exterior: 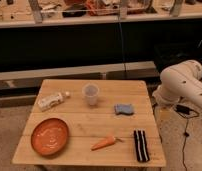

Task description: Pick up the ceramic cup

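Observation:
The ceramic cup (90,94) is a small pale tumbler standing upright on the wooden table (79,149), at the middle of its far half. My white arm (180,86) bulges in at the right, just past the table's right edge and well apart from the cup. The gripper is out of sight behind that arm, to the right of the table. Its jaws stand open and nothing is held.
On the table lie a white bottle (52,101) on its side at the left, an orange plate (49,136) at front left, a carrot (103,144), a blue sponge (124,108) and a black striped item (140,145). A dark counter wall runs behind the table.

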`<state>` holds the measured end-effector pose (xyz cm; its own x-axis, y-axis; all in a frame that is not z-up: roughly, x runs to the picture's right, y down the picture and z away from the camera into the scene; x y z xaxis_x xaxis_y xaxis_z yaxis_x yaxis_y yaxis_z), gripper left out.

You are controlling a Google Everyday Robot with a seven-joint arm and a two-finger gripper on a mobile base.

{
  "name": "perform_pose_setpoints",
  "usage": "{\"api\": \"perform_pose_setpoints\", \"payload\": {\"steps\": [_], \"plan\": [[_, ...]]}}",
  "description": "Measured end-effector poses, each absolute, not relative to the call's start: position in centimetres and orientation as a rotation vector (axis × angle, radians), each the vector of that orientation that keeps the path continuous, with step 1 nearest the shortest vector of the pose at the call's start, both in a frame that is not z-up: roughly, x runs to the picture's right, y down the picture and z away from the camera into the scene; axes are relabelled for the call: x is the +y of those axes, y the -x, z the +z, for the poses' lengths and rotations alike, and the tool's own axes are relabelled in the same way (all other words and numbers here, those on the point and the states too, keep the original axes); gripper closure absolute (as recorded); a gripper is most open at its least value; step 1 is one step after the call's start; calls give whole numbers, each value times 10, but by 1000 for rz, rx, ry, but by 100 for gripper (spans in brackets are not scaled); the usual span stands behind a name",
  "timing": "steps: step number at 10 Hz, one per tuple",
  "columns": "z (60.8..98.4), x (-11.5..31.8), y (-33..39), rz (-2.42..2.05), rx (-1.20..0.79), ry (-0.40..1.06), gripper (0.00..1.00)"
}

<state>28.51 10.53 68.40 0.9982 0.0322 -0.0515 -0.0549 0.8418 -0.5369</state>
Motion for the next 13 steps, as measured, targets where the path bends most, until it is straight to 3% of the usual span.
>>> {"api": "perform_pose_setpoints", "payload": {"steps": [13], "plan": [[740, 42, -217, -306, 78, 351, 20]]}}
